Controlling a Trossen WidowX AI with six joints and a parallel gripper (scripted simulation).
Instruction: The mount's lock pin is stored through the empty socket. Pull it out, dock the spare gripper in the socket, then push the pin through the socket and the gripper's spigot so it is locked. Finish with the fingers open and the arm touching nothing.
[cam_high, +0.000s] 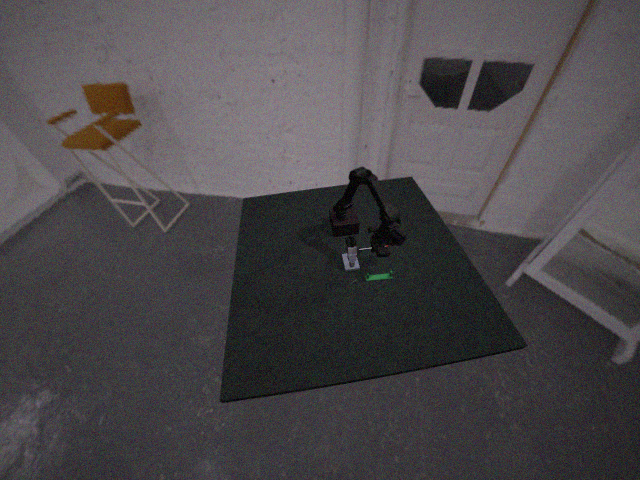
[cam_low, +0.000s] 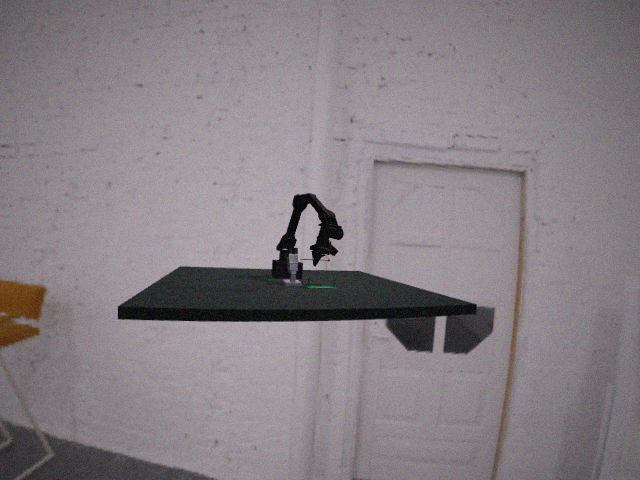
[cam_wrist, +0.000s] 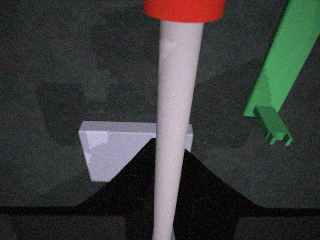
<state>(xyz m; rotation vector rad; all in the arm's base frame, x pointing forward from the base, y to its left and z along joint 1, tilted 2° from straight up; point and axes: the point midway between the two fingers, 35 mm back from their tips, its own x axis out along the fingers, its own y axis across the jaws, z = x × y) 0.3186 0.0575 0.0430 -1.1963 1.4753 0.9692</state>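
Observation:
My gripper (cam_high: 373, 251) (cam_low: 315, 264) (cam_wrist: 162, 146) is shut on the lock pin (cam_high: 364, 249) (cam_low: 307, 259) (cam_wrist: 176, 80), a thin white shaft with a red head. The pin is in the air, roughly level, its bare end towards the mount and apart from it. The pale mount (cam_high: 345, 262) (cam_low: 297, 283) (cam_wrist: 97, 160) stands upright on its square base, left of my gripper in the top and exterior views. A dark part, seemingly the spare gripper (cam_high: 351, 241) (cam_low: 295, 251), sits at the top of its post. Their joint and the pin hole are too small to make out.
A low green holder (cam_high: 378, 276) (cam_low: 321, 286) (cam_wrist: 295, 45) with small end brackets lies on the dark table top (cam_high: 289, 330) (cam_low: 232, 299), right of the mount, with nothing visible on it. The arm's base (cam_high: 344, 223) (cam_low: 279, 268) stands behind the mount.

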